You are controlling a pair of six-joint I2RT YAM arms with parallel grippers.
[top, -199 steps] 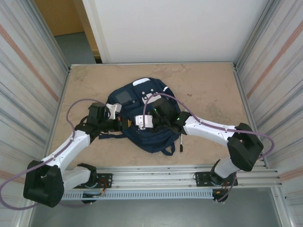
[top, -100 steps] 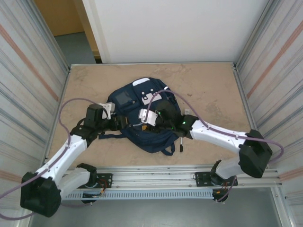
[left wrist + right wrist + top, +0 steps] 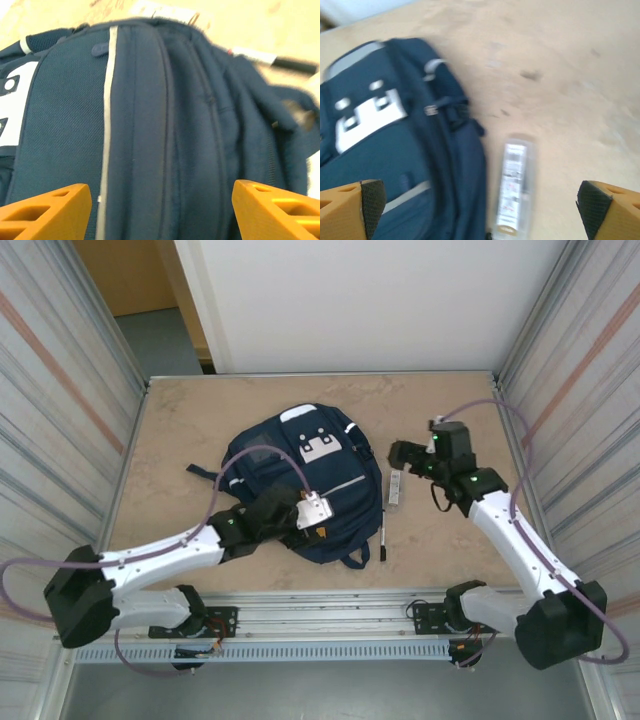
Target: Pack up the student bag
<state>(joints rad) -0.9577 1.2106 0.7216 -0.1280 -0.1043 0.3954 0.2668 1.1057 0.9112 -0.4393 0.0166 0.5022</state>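
navy fabric of the student bag (image 3: 305, 475) now lies flat, front face up, on the surface (image 3: 200, 420). finding: a second ago both arms sat together on the bag's middle with fingers closed; both have since let go. left pincer (image 3: 161, 207) stands apart over the bag's near-left part, nothing clamped. right pincer (image 3: 481, 202) has swung off to the bag's right side, fully apart and empty, facing a clear oblong item (image 3: 512, 192), possibly a packet or case; the view is blurred. assessment: the hold on the bag is over and the right arm looks set to collect loose items, so packing is unfinished. count: one bag, one clear oblong item just beside the bag's right edge, one pen (image 3: 382, 538) beside the bag's near-right corner, two pincers.
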